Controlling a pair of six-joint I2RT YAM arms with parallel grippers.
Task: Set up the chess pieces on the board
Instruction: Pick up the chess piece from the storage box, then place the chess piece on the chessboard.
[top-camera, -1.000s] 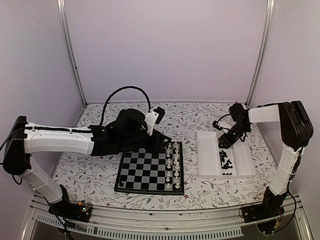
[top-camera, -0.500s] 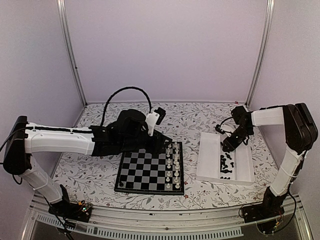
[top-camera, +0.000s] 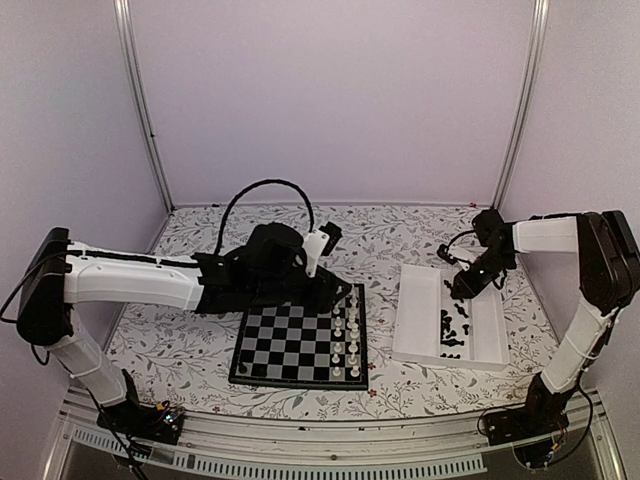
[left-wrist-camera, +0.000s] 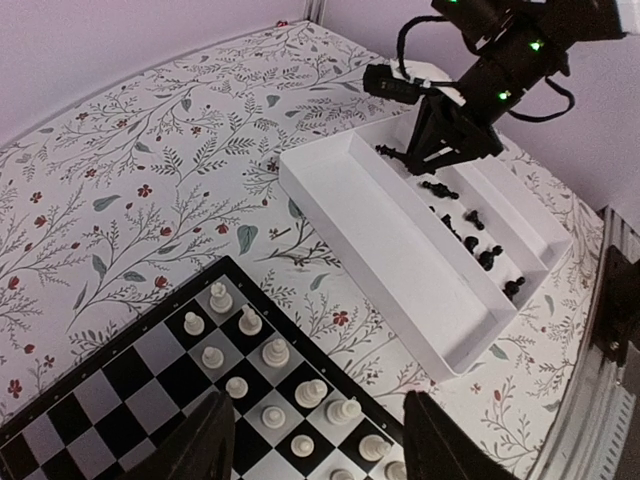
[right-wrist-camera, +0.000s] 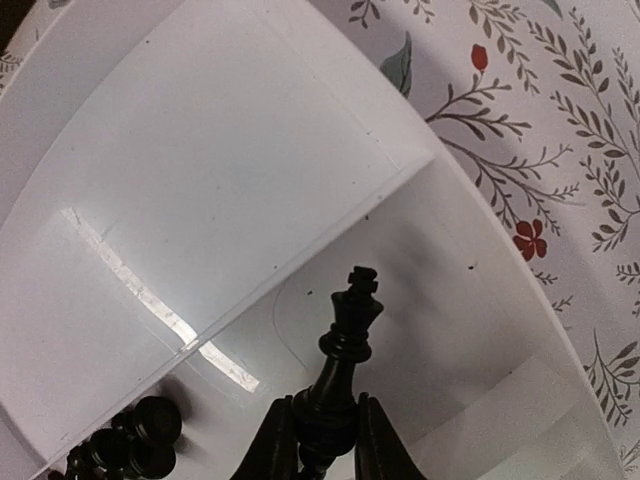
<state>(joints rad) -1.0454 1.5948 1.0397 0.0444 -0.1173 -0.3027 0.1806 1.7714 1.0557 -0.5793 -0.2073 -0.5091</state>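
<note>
Right pincer (right-wrist-camera: 320, 415), clamped on the base of a small black king (right-wrist-camera: 346, 345) pointing straight outward, hangs over the white rectangular tray (top-camera: 412, 312); the black-and-grey checked chessboard (top-camera: 285, 345) lies lower left.

Black chess pieces (top-camera: 452, 326) lie jumbled in the white tray (top-camera: 415, 315) near the checkered board (top-camera: 290, 345), one king (right-wrist-camera: 346, 345) gripped at its base.

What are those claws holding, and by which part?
The right gripper pinches a black king by its base, above the white tray. The left gripper is open and empty.
</note>
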